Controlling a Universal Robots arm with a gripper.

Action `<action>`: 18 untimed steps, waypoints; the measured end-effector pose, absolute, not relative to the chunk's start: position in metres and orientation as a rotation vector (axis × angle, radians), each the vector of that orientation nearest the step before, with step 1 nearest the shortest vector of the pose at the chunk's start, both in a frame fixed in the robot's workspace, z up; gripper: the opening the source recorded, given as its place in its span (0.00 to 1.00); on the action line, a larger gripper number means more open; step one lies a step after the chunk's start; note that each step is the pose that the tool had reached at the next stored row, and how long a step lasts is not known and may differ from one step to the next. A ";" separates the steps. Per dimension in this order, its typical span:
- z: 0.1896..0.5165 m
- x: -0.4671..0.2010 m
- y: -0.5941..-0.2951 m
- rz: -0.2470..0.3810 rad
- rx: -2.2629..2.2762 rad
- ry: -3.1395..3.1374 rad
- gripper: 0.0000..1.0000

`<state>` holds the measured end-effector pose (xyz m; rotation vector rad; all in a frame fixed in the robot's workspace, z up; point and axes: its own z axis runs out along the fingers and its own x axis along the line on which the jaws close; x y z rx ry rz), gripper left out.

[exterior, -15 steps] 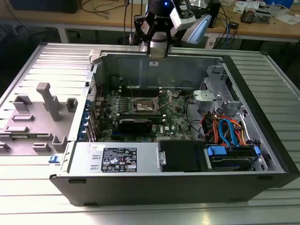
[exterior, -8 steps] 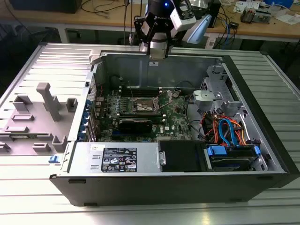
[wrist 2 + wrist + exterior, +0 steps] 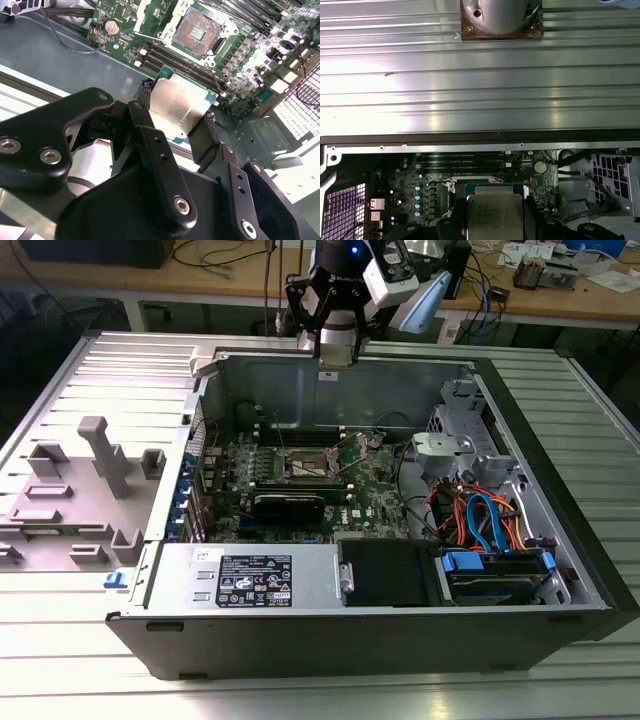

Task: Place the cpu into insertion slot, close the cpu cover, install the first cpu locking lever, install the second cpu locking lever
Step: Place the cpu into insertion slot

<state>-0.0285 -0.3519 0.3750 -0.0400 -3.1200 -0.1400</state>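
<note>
CPU: a flat square chip with a dull silver lid that catches the light, and a thin green rim along its edges. It hangs in the air over the open computer case, pinched at two opposite edges by the gripper. The black fingers are pressed in on it from either side. In the first wrist view the chip shows lid up, level between the finger ends.

In the exterior view the gripper hovers above the far wall of the case, well above the green motherboard. The insertion slot lies apart from the chip. It is a small dark square with a silver metal rim, and its field of contacts is bare to the camera. Between the chip and the slot, in the second wrist view, run the long black memory slots. A round coin battery sits on the board off to one side.

The space right over the board is open. The case walls rise around it. A drive cage and a tangle of orange and blue cables crowd the exterior view's right. A black box stands along the near side. The case rests on a ribbed metal table.
</note>
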 end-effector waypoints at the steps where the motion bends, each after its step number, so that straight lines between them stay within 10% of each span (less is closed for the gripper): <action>1: 0.375 -0.028 -0.352 -0.140 -0.040 -3.120 0.55; 18: 0.374 -0.028 -0.368 -0.140 -0.040 -3.120 0.55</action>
